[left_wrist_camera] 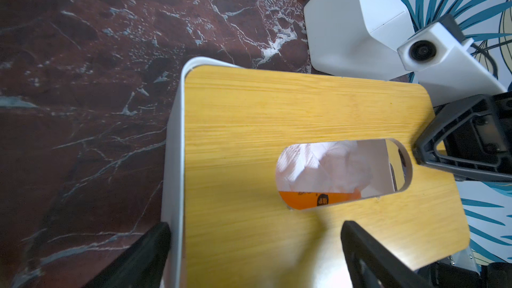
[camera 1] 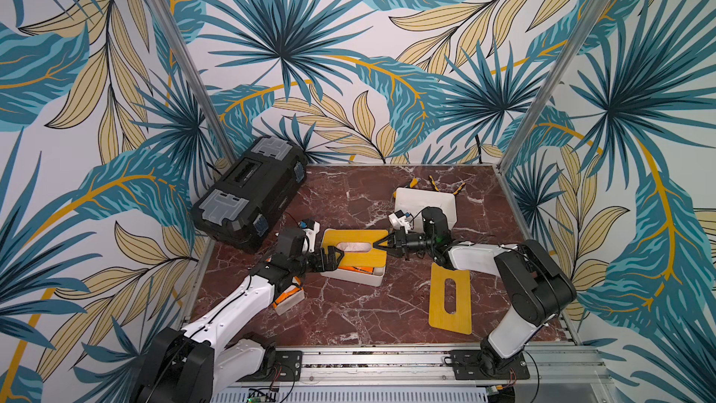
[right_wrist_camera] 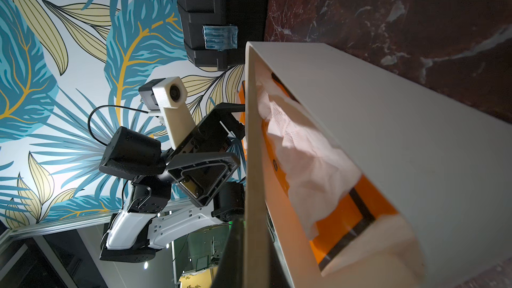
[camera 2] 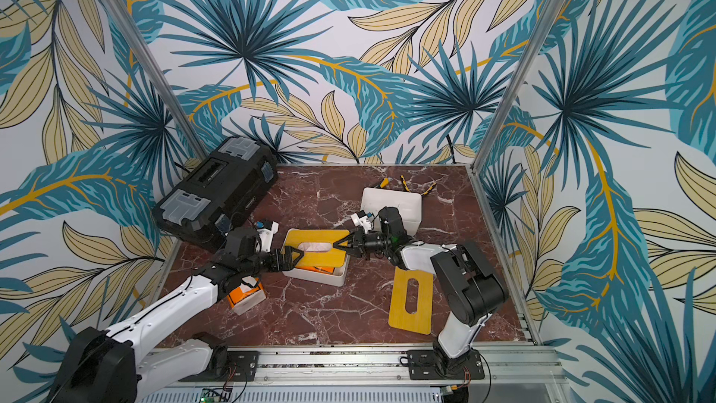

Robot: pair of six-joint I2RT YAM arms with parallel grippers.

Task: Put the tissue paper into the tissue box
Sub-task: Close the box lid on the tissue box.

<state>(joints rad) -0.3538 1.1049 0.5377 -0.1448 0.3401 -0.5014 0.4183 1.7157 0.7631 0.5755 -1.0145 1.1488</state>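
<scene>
The marble table [camera 1: 348, 315] carries a black toolbox [camera 1: 248, 195] at its far left. Mid-table stands the white tissue box [camera 1: 364, 279], with the tissue paper [left_wrist_camera: 327, 164] inside in its orange wrapper. The wooden lid [camera 1: 348, 236] sits askew, seemingly raised at one end, where the right gripper [camera 1: 376, 244] pinches it. The left gripper [camera 1: 334, 259], spread wide, straddles the opposite end.
</scene>
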